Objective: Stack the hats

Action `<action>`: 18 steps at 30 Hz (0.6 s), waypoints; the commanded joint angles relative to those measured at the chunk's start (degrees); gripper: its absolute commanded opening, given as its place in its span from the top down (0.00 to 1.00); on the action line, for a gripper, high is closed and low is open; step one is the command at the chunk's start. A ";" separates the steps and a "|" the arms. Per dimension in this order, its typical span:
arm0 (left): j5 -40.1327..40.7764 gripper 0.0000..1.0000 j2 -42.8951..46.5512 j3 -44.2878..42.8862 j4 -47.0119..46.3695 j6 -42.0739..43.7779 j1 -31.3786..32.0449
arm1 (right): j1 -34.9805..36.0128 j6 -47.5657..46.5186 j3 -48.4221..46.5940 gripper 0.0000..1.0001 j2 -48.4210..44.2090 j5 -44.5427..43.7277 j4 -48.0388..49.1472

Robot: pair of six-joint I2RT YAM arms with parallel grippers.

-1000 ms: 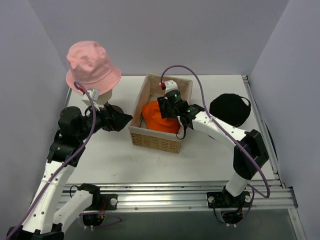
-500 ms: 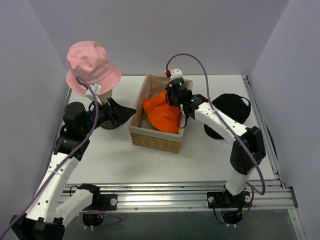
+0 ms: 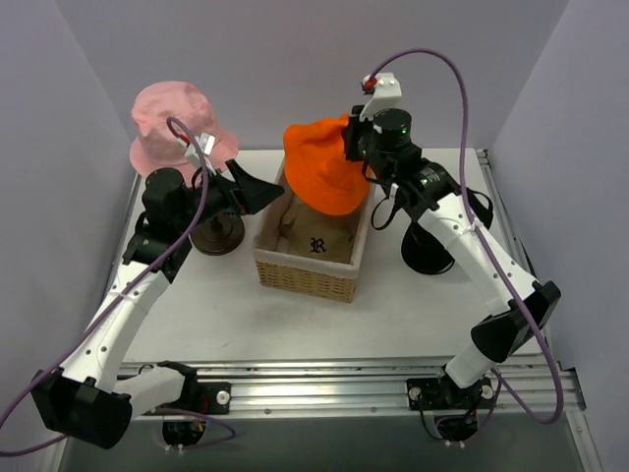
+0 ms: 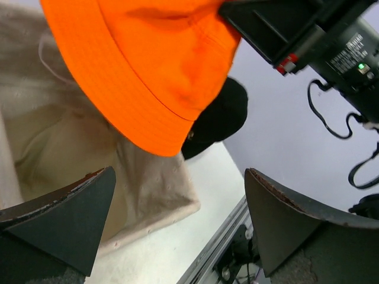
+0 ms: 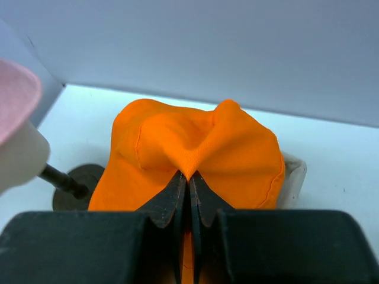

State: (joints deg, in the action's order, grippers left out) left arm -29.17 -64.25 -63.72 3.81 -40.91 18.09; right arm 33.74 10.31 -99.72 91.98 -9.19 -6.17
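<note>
The orange bucket hat [image 3: 327, 167] hangs above the basket, pinched at its crown by my right gripper [image 3: 352, 147], which is shut on a fold of its fabric [image 5: 189, 176]. It also fills the top of the left wrist view [image 4: 148, 71]. My left gripper [image 3: 265, 192] stands wide open beside the hat's left brim, nothing between its fingers [image 4: 179, 174]. The pink bucket hat [image 3: 177, 128] sits on the mannequin head at the back left. A tan cap [image 3: 314, 239] with a dark "R" lies in the basket. The black cap [image 3: 429, 252] lies at the right, partly behind my right arm.
The woven basket [image 3: 305, 275] with its cloth lining [image 4: 148, 177] stands mid-table. The mannequin's dark round base [image 3: 218, 236] is just left of it. Grey walls close in the back and sides. A metal rail [image 3: 344, 379] runs along the near edge.
My right gripper closed on the orange hat and lifted it up out of the basket, uncovering the tan cap. My left arm rose and moved toward the hat, still open.
</note>
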 commanded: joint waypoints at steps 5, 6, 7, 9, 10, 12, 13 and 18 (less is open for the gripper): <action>-1.76 0.04 -5.27 -10.53 -9.17 -3.92 0.11 | -0.60 1.38 -8.55 1.00 -4.27 1.72 3.01; -1.77 0.05 -5.62 -11.15 -10.22 -3.92 0.11 | -0.51 1.47 -9.78 1.00 -4.62 2.33 2.75; -1.60 0.05 -5.97 -11.85 -10.40 -4.01 0.11 | -0.60 1.56 -10.14 1.00 -4.97 2.68 2.75; -1.68 0.05 -7.29 -13.79 -9.97 -4.18 0.11 | -0.51 2.26 -10.49 1.00 -5.76 3.65 3.36; -1.68 0.05 -7.64 -14.23 -10.23 -4.27 0.11 | -0.51 2.44 -10.58 1.00 -6.03 3.91 3.54; -1.59 0.05 -8.70 -14.24 -11.89 -5.23 0.11 | -0.51 2.79 -10.67 1.00 -6.81 4.09 4.06; -1.68 0.05 -8.96 -14.06 -12.68 -5.59 0.11 | -0.51 2.88 -10.67 1.00 -7.08 3.92 4.24; -1.85 0.06 -10.98 -12.30 -21.89 -9.18 0.11 | -0.78 3.84 -10.49 1.00 -9.18 4.44 5.29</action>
State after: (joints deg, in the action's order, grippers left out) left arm -30.11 -74.26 -75.64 -8.67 -47.13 18.17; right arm 33.39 13.04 -108.22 86.39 -5.98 -5.41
